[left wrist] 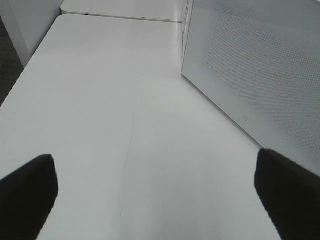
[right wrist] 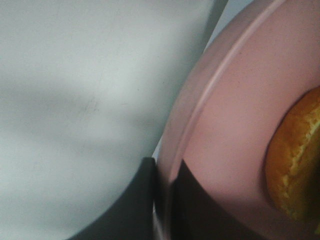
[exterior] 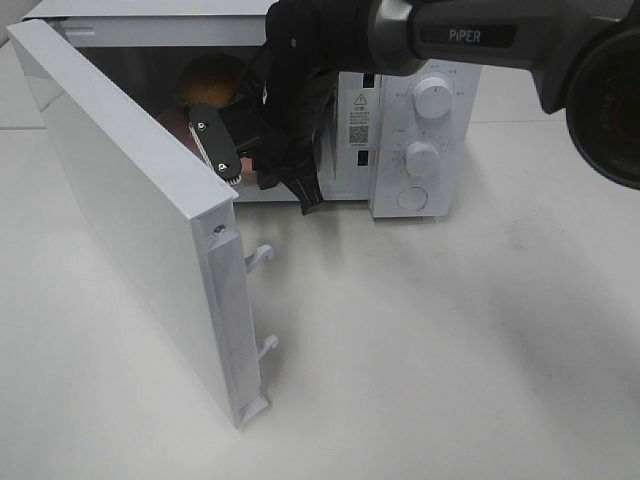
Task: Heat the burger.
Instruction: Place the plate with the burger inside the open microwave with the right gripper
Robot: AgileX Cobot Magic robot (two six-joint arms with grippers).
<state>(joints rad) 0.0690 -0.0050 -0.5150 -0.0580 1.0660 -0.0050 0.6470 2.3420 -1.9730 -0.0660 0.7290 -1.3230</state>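
The burger (exterior: 210,80) (right wrist: 296,165) sits on a pink plate (exterior: 172,120) (right wrist: 225,110) inside the open microwave (exterior: 420,110); only its golden-brown bun shows. My right gripper (exterior: 238,175) (right wrist: 162,200) reaches into the oven cavity and is shut on the plate's near rim, with one dark finger (right wrist: 130,205) below the rim and one above. My left gripper (left wrist: 157,200) hangs open over bare table, beside the outer face of the microwave door (left wrist: 260,75), with nothing between its fingers. The left arm does not show in the exterior high view.
The microwave door (exterior: 130,200) stands swung wide to the left, its latch hooks (exterior: 262,255) sticking out to the right. Two knobs (exterior: 432,97) and a button are on the control panel at the right. The right arm covers much of the oven opening.
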